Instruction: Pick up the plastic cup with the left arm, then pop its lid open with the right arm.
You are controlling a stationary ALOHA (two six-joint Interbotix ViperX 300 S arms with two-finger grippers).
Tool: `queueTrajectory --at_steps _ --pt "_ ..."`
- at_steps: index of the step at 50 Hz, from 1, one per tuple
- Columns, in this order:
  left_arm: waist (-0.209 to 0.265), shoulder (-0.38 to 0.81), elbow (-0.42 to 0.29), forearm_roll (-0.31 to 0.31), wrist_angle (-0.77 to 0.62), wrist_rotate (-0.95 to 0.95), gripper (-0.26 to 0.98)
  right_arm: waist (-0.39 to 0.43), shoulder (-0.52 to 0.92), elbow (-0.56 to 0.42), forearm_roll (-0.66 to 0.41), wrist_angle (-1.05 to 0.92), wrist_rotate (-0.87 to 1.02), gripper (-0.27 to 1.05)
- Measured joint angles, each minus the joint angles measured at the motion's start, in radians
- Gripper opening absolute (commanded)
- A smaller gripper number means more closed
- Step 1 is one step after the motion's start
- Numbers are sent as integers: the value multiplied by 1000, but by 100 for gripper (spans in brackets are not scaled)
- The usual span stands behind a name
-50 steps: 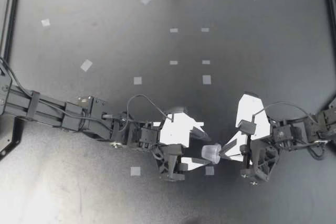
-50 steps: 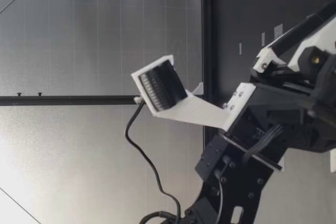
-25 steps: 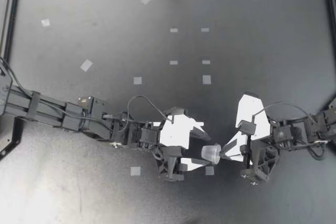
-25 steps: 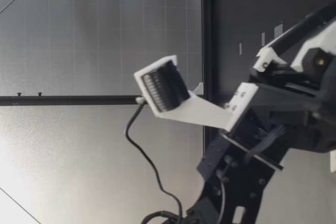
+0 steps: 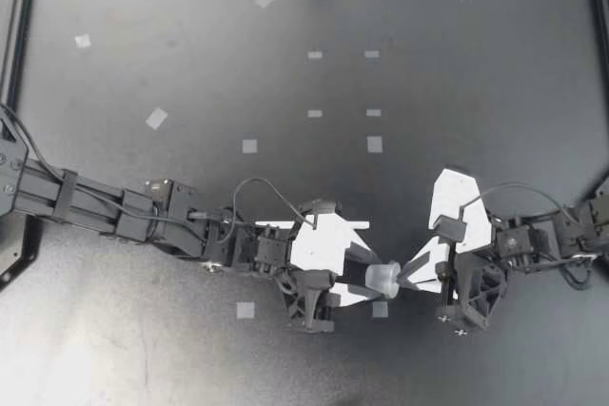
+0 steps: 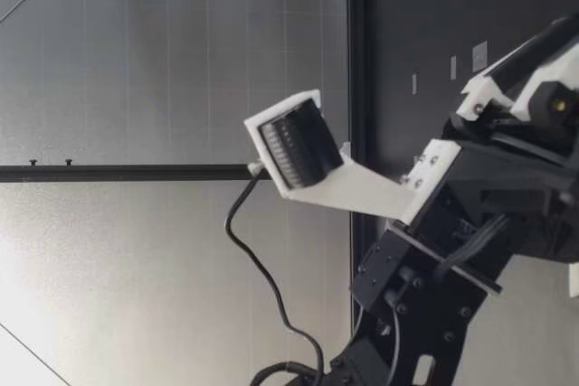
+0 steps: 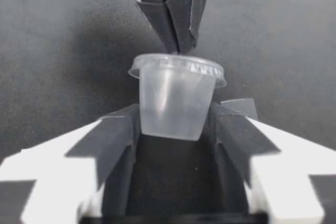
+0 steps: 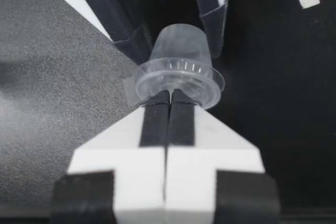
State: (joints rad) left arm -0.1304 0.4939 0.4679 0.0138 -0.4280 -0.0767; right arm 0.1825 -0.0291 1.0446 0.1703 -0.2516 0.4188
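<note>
THINGS, both arms low near the table's front.

My left gripper [image 5: 372, 278] and my right gripper [image 5: 402, 278] meet tip to tip over the dark table [image 5: 457, 92], with 1 small clear cup [image 5: 383, 279] between them.

Left wrist view: the cup [image 7: 176, 103] sits between my left gripper's 2 fingers. Its base points back toward the palm and its rim points away. Both dark pads [image 7: 123, 129] lie against the cup's wall, 1 on each side, so this gripper is clamped on the cup's body.

Right wrist view: my right gripper's 2 fingers are pressed together with no gap showing. Their tips pinch the nearest part of the cup's rim [image 8: 178, 85]. The mouth faces this gripper, and the left fingers flank the cup's body just beyond it.

The cup's axis runs from one gripper to the other (I cannot tell whether it touches the table).

A pale tape square [image 5: 381, 309] lies on the table just beside the cup, on the near side. A second tape square [image 5: 245, 310] lies beside my left arm, well apart from the fingers.
</note>
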Motion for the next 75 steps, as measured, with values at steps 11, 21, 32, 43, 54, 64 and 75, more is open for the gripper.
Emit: queueTrajectory --at_steps 11,21,32,43,54,64,75 --pt "0 -3 0 2 0 2 29 -2 -75 35 2 -6 34 -11" --pt "2 -110 61 0 -40 43 21 0 -270 156 21 -164 192 -5" --pt "21 -278 262 -64 -430 121 17 0 -365 253 23 -431 399 57" --pt "40 -310 419 -170 -833 123 17 -3 -160 132 23 -589 495 72" --pt "40 -299 394 -164 -782 137 17 -41 25 41 23 -893 591 72" --pt "40 -299 379 -141 -744 140 17 -46 43 31 21 -950 600 72" --pt "40 -299 377 -140 -741 140 17 -46 -21 34 -11 -951 560 72"
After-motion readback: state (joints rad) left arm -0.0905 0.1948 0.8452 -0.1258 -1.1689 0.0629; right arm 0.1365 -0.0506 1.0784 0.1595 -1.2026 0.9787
